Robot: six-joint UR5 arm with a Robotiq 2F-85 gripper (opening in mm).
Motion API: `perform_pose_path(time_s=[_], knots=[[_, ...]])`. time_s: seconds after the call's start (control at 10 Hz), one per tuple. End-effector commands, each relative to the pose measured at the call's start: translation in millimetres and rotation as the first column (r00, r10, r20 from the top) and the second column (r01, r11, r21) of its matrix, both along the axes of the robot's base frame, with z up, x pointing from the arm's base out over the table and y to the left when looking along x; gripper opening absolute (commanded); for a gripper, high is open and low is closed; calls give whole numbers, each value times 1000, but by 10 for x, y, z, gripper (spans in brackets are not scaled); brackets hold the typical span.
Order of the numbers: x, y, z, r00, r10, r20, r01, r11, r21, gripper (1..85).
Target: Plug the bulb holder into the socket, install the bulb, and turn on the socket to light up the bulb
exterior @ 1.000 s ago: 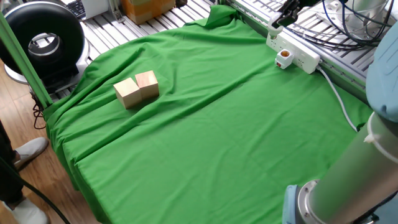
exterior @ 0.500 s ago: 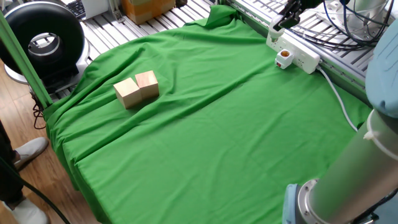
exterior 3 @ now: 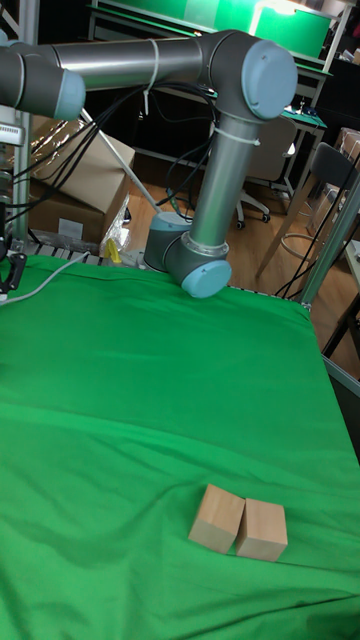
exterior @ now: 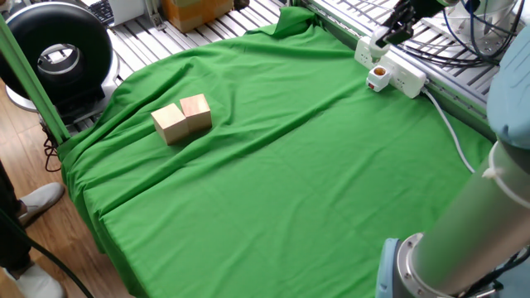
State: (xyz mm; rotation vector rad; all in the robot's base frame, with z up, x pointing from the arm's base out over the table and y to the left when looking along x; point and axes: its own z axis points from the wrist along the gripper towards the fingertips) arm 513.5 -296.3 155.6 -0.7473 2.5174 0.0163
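White bulb (exterior: 382, 36) sits clenched in our hand (exterior: 387, 35), just above the socket (exterior: 391, 69); the bulb holder (exterior: 378, 77) is plugged in below.

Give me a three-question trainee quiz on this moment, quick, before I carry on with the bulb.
1. True or false: the bulb holder is plugged into the socket.
2. The two wooden blocks are: A) touching, B) far apart, C) stacked.
3. Fill in: the end effector hovers above the socket's ___ end, as seen in the fixed view.

Key: 1 true; 2 A; 3 left.
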Motion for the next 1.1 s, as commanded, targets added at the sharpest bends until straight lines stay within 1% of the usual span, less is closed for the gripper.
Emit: perform_pose_path(time_s=[0.0,0.2,0.5,0.6,0.7,0.8,1.0], knots=[[25,-60,-35,999,11,32,-12,1000,8,10],[43,-10,-63,999,-2,34,1,1000,24,10],[-9,-38,-122,999,4,38,-5,999,41,10],[-11,-67,-127,999,-3,39,2,999,34,10],[1,-80,-123,999,-21,40,19,999,38,10],[-4,-51,-121,999,-36,33,34,998,59,10],[-8,-65,-122,999,-42,32,40,998,56,10]])
